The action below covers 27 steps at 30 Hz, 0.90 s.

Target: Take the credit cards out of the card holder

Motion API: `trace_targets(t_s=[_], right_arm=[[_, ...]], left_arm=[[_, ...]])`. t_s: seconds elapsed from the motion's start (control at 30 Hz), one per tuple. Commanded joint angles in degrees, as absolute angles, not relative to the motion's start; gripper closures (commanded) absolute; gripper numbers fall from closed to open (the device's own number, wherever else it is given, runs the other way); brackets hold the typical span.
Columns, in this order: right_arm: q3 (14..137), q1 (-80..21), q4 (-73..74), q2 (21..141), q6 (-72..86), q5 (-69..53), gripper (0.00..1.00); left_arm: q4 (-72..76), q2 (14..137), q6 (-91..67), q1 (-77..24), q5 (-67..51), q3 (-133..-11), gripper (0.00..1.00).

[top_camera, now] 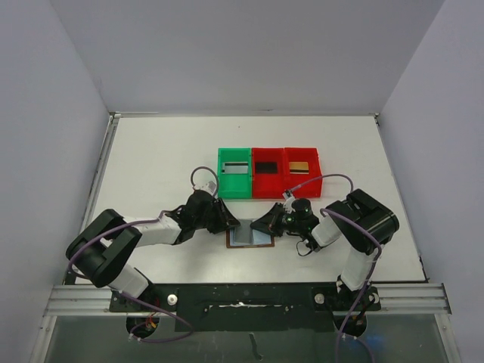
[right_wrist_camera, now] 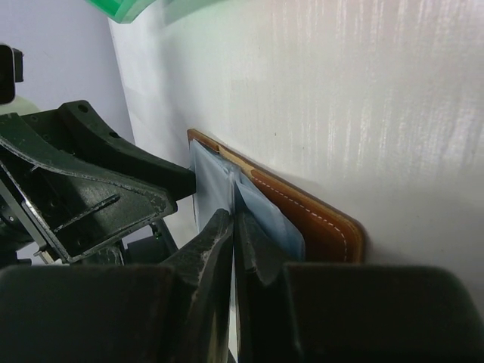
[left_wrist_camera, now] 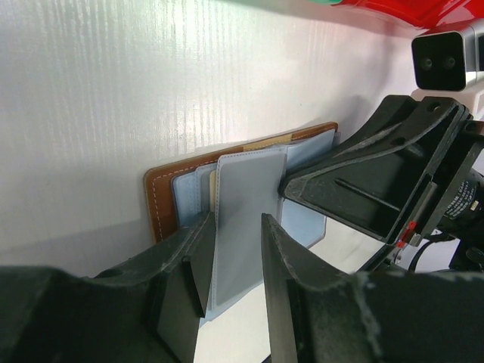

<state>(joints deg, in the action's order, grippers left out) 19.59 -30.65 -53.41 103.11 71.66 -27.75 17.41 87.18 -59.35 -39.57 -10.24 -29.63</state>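
Note:
The card holder lies open on the white table between my two grippers, brown leather outside, pale blue-grey pockets inside. One pale inner flap stands up from it. My left gripper is open and straddles that flap, with a gap on one side. From the opposite side, my right gripper is shut on the flap's thin edge, next to the brown rim. Whether a credit card sits inside the flap I cannot tell. Flat cards lie in the bins behind: grey, dark, gold.
A green bin and two red bins stand in a row just behind the card holder. Grey walls close in the table on the left, back and right. Both arms meet at the table's near middle.

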Motion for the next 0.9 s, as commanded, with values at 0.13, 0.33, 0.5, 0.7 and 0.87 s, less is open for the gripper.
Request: trace_targets(t_s=[0.13, 0.33, 0.5, 0.7, 0.87], right_arm=[[17.14, -30.0, -47.63, 107.54, 70.97, -25.78, 0.98], [18.63, -30.6, -41.47, 104.92, 68.31, -23.66, 0.8], [24.06, -33.04, -26.61, 100.09, 63.79, -17.68, 0.73], [29.6, -36.33, -13.54, 98.68, 60.93, -10.79, 0.93], [28.86, -35.56, -15.75, 98.43, 61.56, -13.15, 1.0]], left_arm=[[22.73, 88.88, -60.08, -39.72, -15.01, -28.89, 0.7], [25.4, 88.22, -60.77, -40.03, -17.31, -28.83, 0.7], [25.15, 87.85, -60.82, -40.08, -17.25, -28.78, 0.71], [24.2, 86.48, -60.84, -40.08, -15.87, -28.13, 0.71], [20.18, 83.2, -60.11, -40.08, -12.35, -28.34, 0.7]])
